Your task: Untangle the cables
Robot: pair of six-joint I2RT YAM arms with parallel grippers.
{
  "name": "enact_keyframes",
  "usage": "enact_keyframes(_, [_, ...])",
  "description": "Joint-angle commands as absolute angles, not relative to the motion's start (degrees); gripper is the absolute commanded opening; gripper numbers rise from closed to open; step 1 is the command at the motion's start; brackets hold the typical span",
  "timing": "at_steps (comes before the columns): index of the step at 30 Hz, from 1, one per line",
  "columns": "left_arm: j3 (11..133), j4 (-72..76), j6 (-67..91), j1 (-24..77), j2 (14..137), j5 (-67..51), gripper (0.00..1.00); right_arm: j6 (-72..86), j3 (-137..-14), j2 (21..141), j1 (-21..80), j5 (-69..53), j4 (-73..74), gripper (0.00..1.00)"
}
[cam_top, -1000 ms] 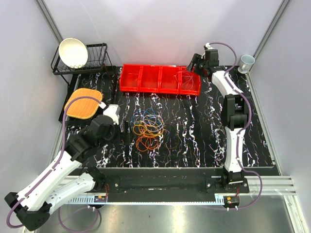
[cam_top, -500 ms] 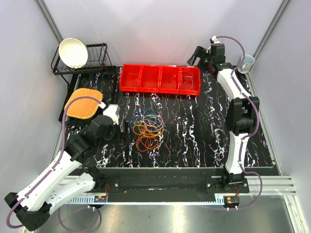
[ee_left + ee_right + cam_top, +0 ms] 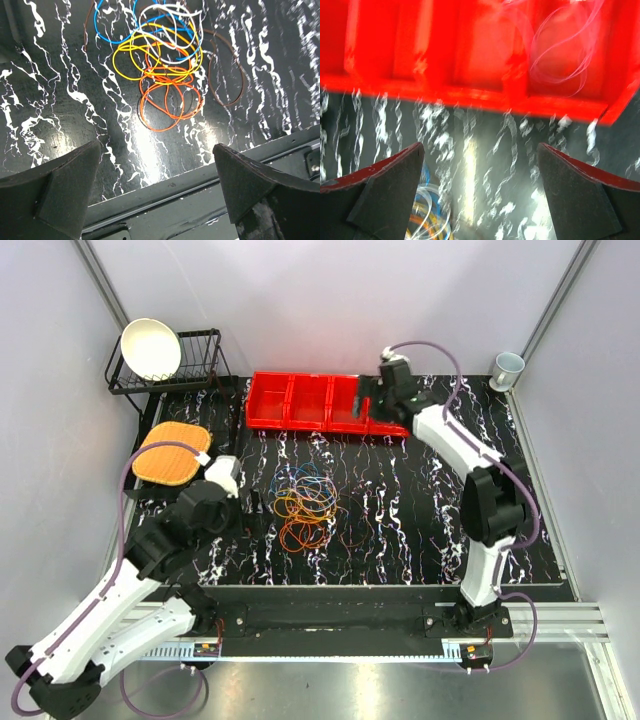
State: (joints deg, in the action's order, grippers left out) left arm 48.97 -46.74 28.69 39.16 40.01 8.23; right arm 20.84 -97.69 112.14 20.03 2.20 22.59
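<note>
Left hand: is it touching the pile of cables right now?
Apart. The left wrist view shows the open left hand sitting short of the cables, with bare table between them. The top view shows the same gap.

Orange, yellow, blue, white cables on black white-veined table; red bins.

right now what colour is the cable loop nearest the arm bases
The orange cable loop shows best in the left wrist view.

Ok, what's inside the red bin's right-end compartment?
A pale, thin cable loop lies in it, seen blurred by the right wrist camera. From above, the right arm covers that end of the red bin, so its floor is hidden there.
</note>
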Motion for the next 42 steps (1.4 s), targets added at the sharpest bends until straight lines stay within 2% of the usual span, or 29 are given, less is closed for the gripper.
enact_keyframes(1, [48.52,-45.35,29.79,39.37,36.65,11.07,0.99,20.03,-92.47,101.88,24.52,14.41,23.21,1.0])
enact_keyframes(3, [48.6,-45.44,30.06,39.37,35.07,11.51,0.99,25.27,-89.67,100.11,23.82,15.03,23.29,1.0])
enact_keyframes(8, [48.43,-45.26,30.15,39.37,33.22,11.78,0.99,33.47,-84.65,99.14,18.9,-2.43,23.91,1.0])
enact_keyframes(12, [48.52,-45.35,30.23,39.29,33.66,12.39,0.98,33.93,-78.06,95.63,18.98,-4.39,18.9,1.0])
enact_keyframes(17, [48.69,-45.97,30.76,39.37,35.06,13.88,0.98,32.7,-75.86,93.35,19.16,-7.73,15.39,1.0])
enact_keyframes(21, [48.96,-47.19,31.55,39.37,37.17,16.43,0.95,34.62,-68.05,90.44,19.77,-8.53,8.62,1.0])
enact_keyframes(27, [49.22,-47.55,31.73,39.37,39.2,16.7,0.93,33.75,-62.68,87.37,22.94,-5.28,7.47,0.98])
enact_keyframes(36, [49.4,-46.94,33.22,39.29,46.05,17.49,0.87,35.15,-56.43,87.18,24.26,-6.86,-2.52,0.92])
enact_keyframes(42, [45.1,-35.0,41.39,39.37,52.2,19.5,0.82,35.69,-51.16,88.33,24.78,-5.8,-13.61,0.91])
